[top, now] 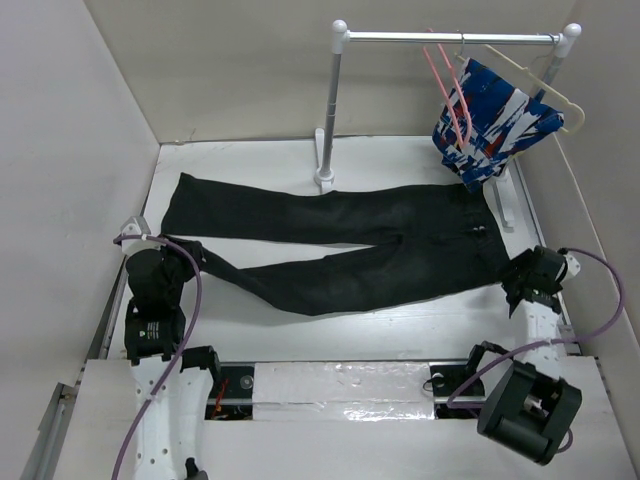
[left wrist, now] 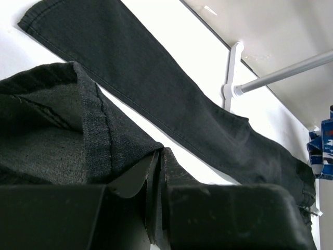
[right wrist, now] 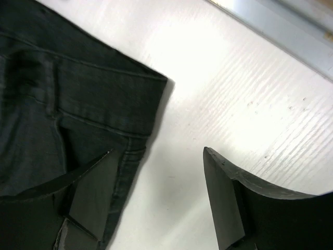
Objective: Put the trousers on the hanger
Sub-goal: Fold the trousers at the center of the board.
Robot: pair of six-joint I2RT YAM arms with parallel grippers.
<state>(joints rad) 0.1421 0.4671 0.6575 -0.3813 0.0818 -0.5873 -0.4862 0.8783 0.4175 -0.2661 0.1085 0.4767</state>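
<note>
The black trousers (top: 380, 250) lie flat across the table, waist to the right and legs to the left. My left gripper (top: 198, 257) is shut on the hem of the near leg (left wrist: 78, 120), and the fabric folds up into its closed tips (left wrist: 160, 152). The far leg (left wrist: 171, 104) stretches straight to the left. My right gripper (top: 515, 276) stands open at the waistband corner (right wrist: 78, 94). In the right wrist view its gap (right wrist: 158, 151) is mostly over bare table, with one finger (right wrist: 93, 192) over the cloth's edge. The pink hanger (top: 445, 85) hangs on the rail.
A white rack with a metal rail (top: 450, 38) and a post (top: 330, 110) stands at the back. A cream hanger carrying a blue, white and red garment (top: 495, 120) hangs beside the pink one. Walls close in left and right.
</note>
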